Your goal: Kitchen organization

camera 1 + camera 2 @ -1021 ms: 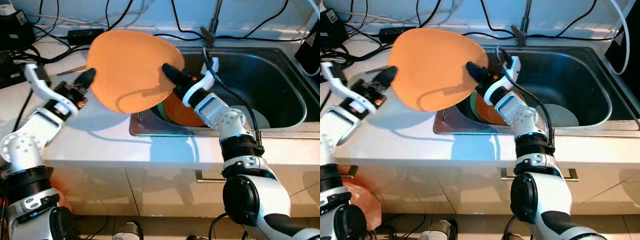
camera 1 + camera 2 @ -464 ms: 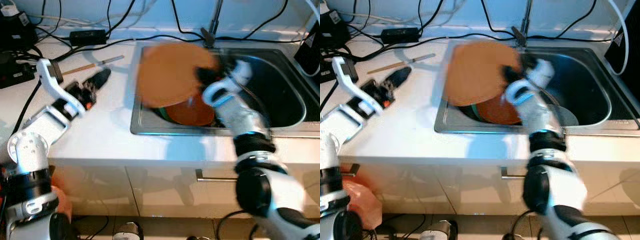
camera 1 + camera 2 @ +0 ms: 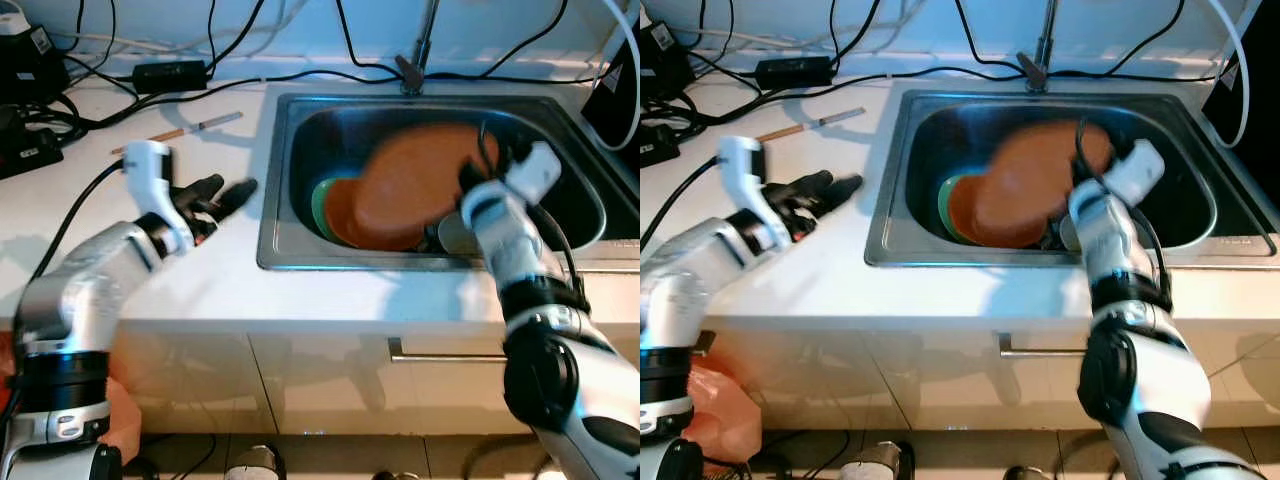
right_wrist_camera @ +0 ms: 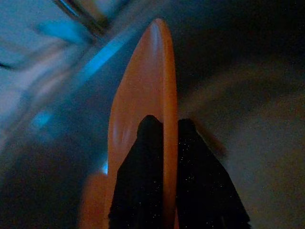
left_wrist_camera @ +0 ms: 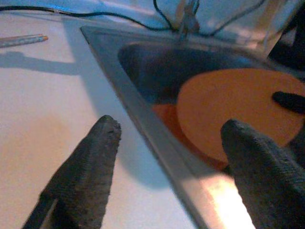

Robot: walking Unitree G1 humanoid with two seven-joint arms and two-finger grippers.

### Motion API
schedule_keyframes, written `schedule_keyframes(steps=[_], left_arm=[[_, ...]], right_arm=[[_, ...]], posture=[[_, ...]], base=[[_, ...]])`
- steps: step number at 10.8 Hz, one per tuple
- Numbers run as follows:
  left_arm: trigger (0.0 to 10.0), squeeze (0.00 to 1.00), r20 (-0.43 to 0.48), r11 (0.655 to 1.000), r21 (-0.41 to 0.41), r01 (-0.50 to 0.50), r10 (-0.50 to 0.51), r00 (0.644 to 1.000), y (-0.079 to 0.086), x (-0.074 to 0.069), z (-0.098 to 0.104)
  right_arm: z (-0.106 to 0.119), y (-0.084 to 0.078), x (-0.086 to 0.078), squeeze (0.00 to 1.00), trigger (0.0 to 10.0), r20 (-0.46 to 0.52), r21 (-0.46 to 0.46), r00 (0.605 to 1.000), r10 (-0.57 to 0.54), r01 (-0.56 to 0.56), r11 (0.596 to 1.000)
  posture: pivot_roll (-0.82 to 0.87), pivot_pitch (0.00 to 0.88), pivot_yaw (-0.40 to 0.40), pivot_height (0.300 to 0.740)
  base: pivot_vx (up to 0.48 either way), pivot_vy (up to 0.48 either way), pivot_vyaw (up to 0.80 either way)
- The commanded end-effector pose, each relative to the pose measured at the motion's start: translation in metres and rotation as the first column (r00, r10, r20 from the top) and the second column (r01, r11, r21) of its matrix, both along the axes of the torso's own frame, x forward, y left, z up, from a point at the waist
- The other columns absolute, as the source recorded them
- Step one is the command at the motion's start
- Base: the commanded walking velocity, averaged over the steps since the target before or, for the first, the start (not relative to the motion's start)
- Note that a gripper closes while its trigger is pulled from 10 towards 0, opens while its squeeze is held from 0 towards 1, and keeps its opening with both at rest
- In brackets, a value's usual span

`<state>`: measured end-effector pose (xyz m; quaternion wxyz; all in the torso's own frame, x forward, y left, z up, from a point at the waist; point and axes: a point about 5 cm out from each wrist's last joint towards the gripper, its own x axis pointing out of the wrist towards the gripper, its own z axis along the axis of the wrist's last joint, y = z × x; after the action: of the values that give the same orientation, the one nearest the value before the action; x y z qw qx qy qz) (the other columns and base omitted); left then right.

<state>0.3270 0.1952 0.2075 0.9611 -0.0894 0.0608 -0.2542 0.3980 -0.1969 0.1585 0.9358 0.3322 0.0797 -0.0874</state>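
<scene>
The right pincer (image 4: 162, 143) pinches the rim of a round orange plastic plate (image 3: 420, 185), holding it tilted inside the stainless steel sink (image 3: 575, 160) set in the white bench (image 3: 200, 280), above a second orange plate (image 3: 345, 215) and a green plate (image 3: 318, 205) lying on the sink bottom. The left pincer (image 3: 225, 193) hovers over the bench just beside the sink's edge, its black fingers (image 5: 90, 167) spread apart and holding nothing. A thin pencil-like stick (image 3: 180, 130) lies further back on the bench among black cables (image 3: 100, 75).

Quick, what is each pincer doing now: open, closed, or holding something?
Left pincer: open, empty, over the counter beside the sink.
Right pincer: closed on the rim of the orange plate, over the sink.
</scene>
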Motion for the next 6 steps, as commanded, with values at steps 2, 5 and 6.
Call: schedule_keyframes(steps=[2,5,6], left_arm=[[10.0,0.00,0.018,0.995,0.102,0.023,-0.025,1.000,-0.010,0.004,-0.006],[10.0,0.00,0.055,0.986,0.159,0.055,-0.065,0.996,-0.027,0.010,-0.010],[10.0,0.00,0.064,0.985,0.166,0.044,-0.055,0.996,-0.026,0.011,-0.010]], right_arm=[[-0.011,0.003,-0.002,0.00,0.0,-0.060,-0.048,0.998,0.020,-0.023,0.999],[-0.021,0.015,-0.004,0.00,5.2,-0.127,-0.106,0.987,0.102,-0.116,0.988],[-0.022,0.017,-0.004,0.44,10.0,-0.136,-0.117,0.983,0.122,-0.138,0.983]], posture=[[0.22,0.096,0.029,0.740],[0.20,0.089,0.025,0.740],[0.19,0.087,0.023,0.740]], base=[[0.000,0.000,0.00],[0.000,0.000,0.00],[0.000,0.000,0.00]])
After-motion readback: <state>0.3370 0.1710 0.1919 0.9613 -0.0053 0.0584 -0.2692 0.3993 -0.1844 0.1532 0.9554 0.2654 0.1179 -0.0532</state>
